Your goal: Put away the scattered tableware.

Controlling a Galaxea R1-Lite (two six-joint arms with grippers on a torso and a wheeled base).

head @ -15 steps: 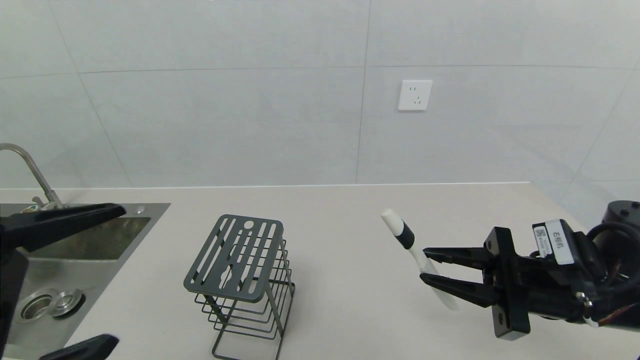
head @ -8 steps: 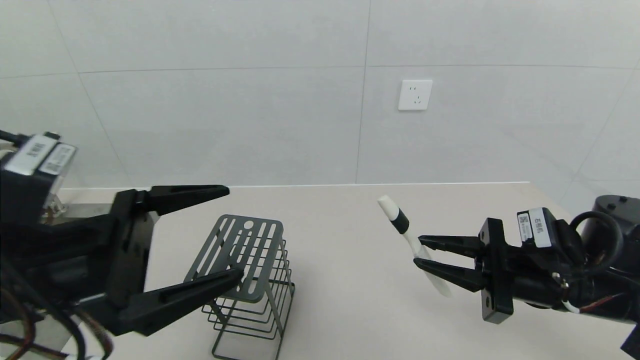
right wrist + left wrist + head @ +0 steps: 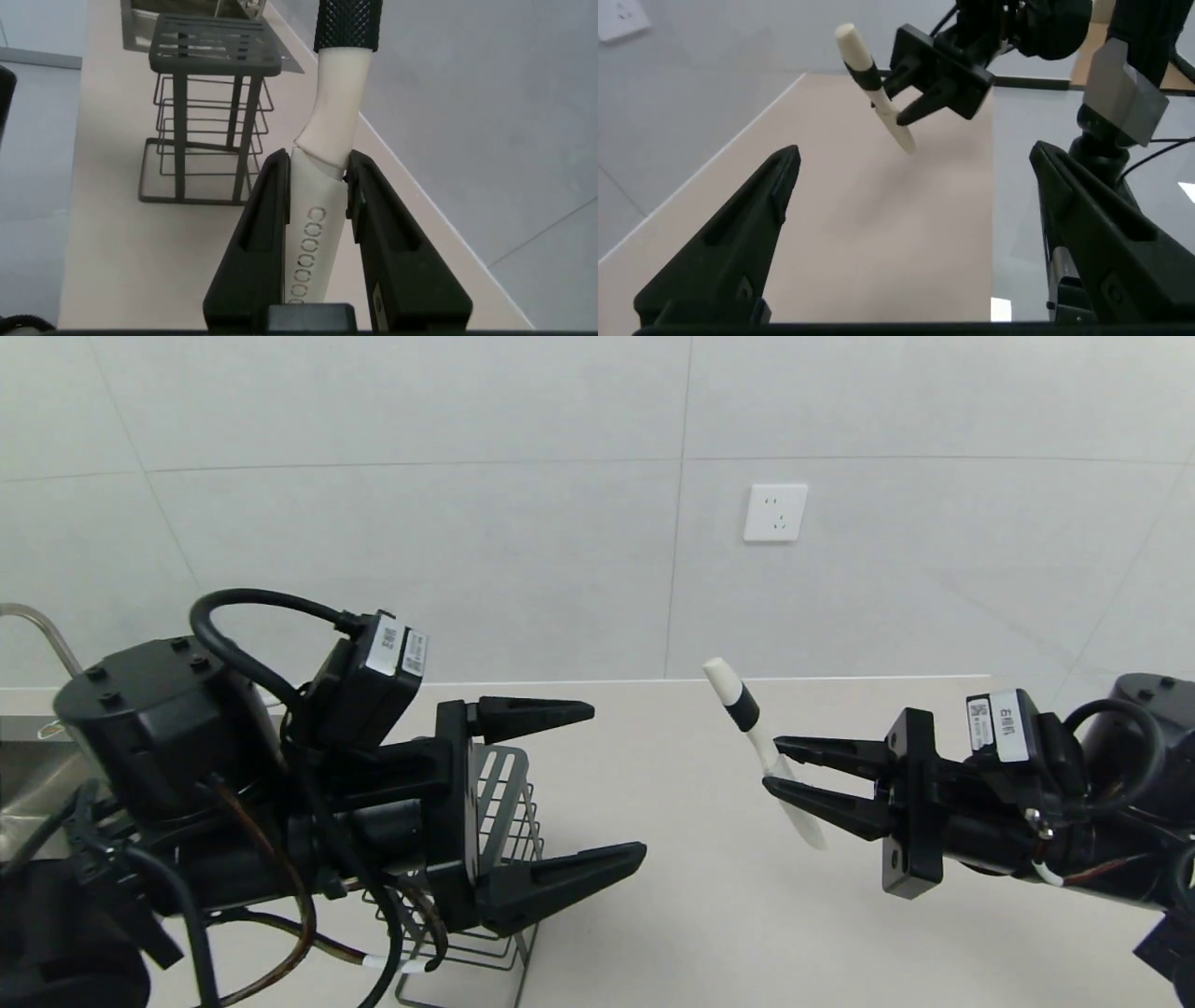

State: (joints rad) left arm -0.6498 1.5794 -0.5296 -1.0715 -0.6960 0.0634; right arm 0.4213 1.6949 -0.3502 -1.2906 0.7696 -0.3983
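While the left pincer [image 3: 618, 779] gapes empty by one rack [image 3: 500, 786], the right pincer [image 3: 770, 763] clamps one knife [image 3: 743, 710].

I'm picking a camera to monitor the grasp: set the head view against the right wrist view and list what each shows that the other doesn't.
Head view adds: the left gripper, jaws open, in front of the rack, and a wall socket. Right wrist view adds: a row of ring-shaped marks along the blade, with the jaws pinching it from both sides. Shared: the knife, the right gripper holding it, the rack, the counter.
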